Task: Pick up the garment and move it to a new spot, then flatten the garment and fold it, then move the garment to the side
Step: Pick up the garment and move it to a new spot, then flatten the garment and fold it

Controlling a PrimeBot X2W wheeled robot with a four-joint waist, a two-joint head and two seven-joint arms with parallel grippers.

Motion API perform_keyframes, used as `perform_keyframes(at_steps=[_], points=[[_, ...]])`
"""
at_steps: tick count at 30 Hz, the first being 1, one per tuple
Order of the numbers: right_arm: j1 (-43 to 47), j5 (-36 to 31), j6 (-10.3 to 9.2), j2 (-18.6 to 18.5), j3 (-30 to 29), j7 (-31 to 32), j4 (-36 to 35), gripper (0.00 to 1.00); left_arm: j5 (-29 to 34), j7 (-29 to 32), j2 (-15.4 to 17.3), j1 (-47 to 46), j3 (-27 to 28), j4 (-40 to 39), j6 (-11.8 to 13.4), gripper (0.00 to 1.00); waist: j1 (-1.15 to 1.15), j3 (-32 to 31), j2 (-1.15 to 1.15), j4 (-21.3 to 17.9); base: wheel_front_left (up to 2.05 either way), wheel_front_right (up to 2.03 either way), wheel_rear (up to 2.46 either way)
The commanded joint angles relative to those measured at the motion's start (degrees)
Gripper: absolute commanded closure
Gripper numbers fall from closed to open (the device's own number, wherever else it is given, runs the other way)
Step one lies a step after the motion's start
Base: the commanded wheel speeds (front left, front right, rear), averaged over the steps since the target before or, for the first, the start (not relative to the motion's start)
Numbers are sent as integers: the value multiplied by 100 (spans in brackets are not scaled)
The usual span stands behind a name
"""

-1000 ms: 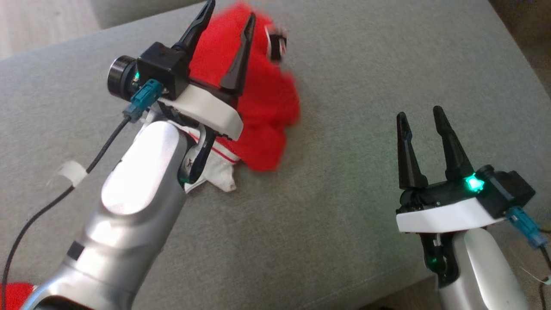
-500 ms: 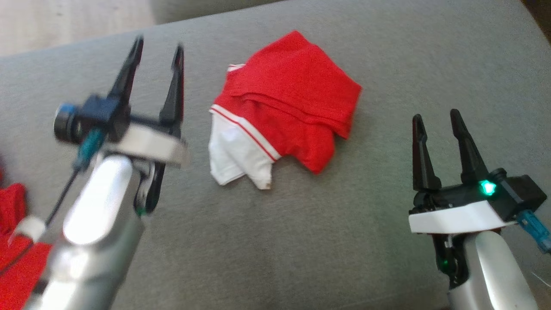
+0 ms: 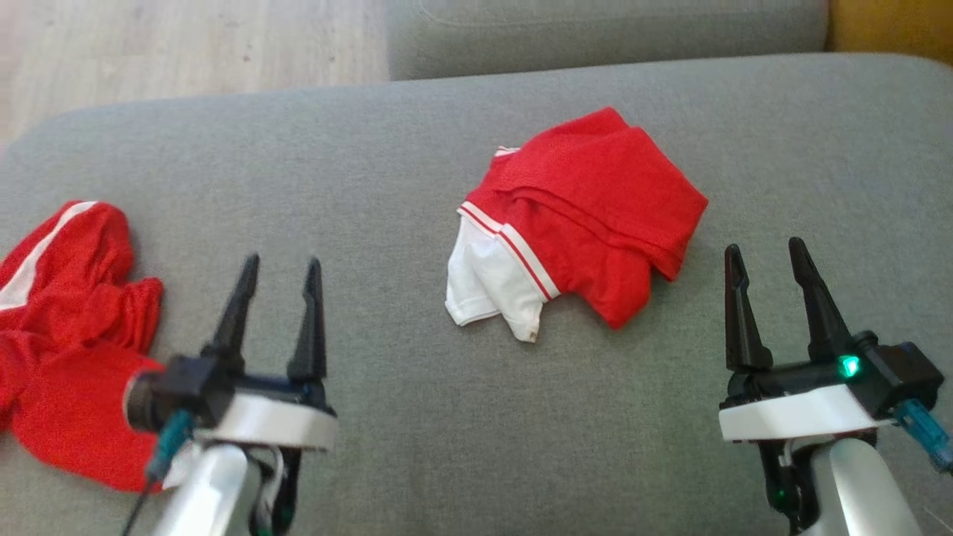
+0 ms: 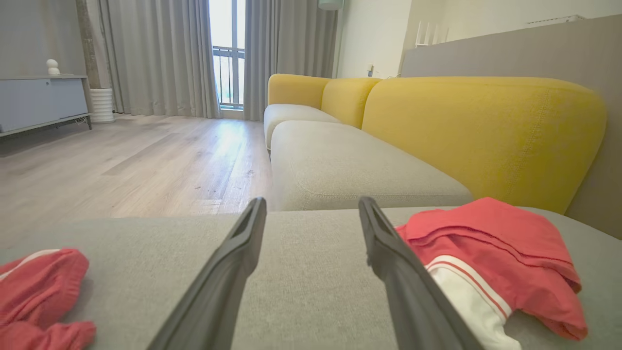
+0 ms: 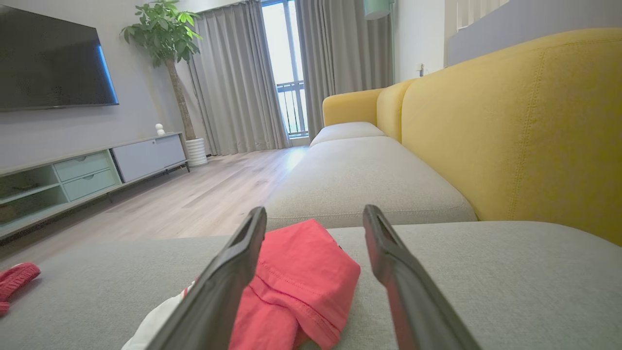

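The garment [image 3: 595, 201] lies on the sofa [image 3: 417, 417]. From it, the left gripper [image 3: 283, 260] is at 8 o'clock and the right gripper [image 3: 765, 246] at 4 o'clock. Both have fingers apart and hold nothing. A red cloth [image 3: 67, 298] lies at 9 o'clock.

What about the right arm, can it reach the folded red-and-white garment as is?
Probably yes. The right pincer is open, and only bare grey cushion lies between it and the folded garment, just ahead to its left.
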Motion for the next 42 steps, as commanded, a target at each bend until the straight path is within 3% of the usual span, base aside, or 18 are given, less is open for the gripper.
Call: perform_keyframes(at_steps=[1, 9, 20, 31, 42], points=[[-56, -51, 44, -25, 114, -60, -169, 0, 60, -52, 35, -123, 264, -209, 53, 0, 1, -62, 0, 59, 0, 0, 0], [59, -69, 44, -25, 117, -60, -135, 0, 441, -53, -359, 382, 563, -348, -85, 0, 1, -126, 0, 126, 0, 0, 0], [-252, -404, 44, -25, 455, -60, 135, 0, 735, -53, -699, 272, 824, -253, -459, 0, 1, 90, 0, 282, 0, 0, 0], [-1690, -965, 44, -25, 851, 205, 1744, 0, 837, -53, -945, 37, 787, -29, -674, 0, 1, 551, 0, 843, 0, 0, 0], [-2885, -1904, 44, -25, -41, 483, 3339, 0, 810, -53, -1034, -113, 705, 81, -763, 0, 1, 896, 0, 1363, 0, 0, 0]])
